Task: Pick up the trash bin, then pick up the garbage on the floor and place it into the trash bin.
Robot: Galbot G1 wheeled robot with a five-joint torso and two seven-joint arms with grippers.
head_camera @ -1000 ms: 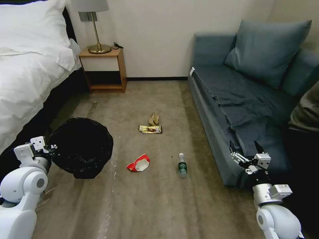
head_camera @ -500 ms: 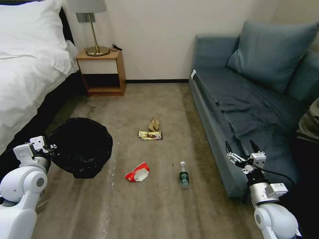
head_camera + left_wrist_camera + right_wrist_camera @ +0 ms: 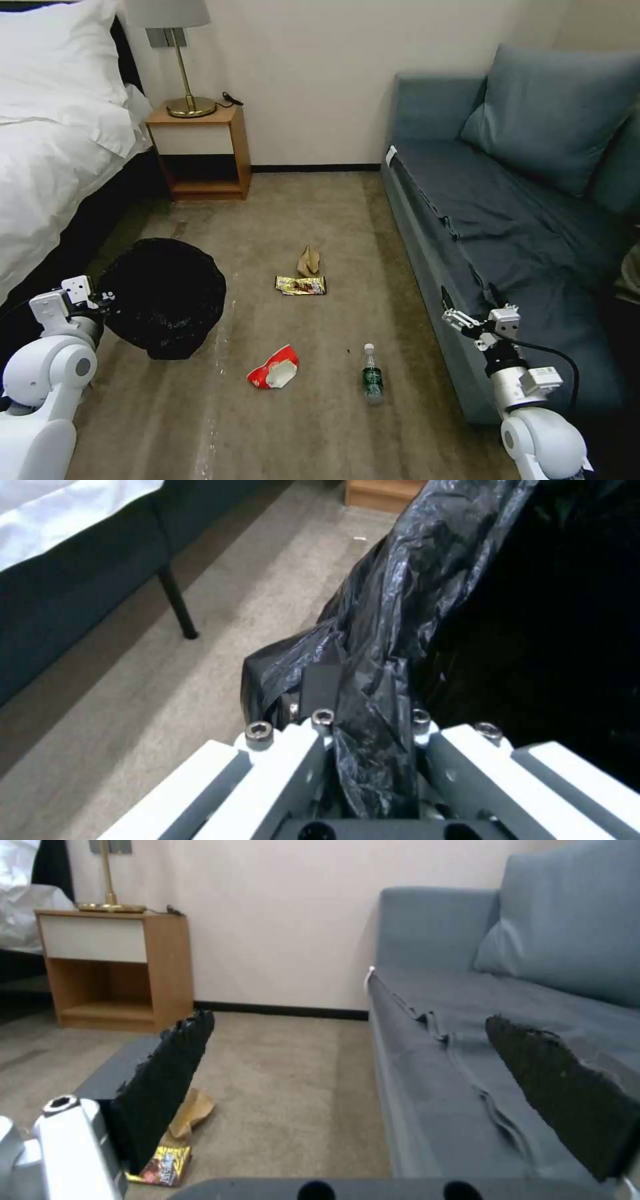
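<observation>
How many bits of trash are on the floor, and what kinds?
Snack packet: 1
Bottle: 1
Gold wrapper: 1
Paper wad: 1
Total: 4

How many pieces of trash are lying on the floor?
4. A tan paper wad farthest off, a gold wrapper just in front of it, a red-and-white snack packet nearer, and a clear bottle beside the sofa.

Left gripper [image 3: 100, 297] clamped; right gripper [image 3: 470, 308] spread wide.
</observation>
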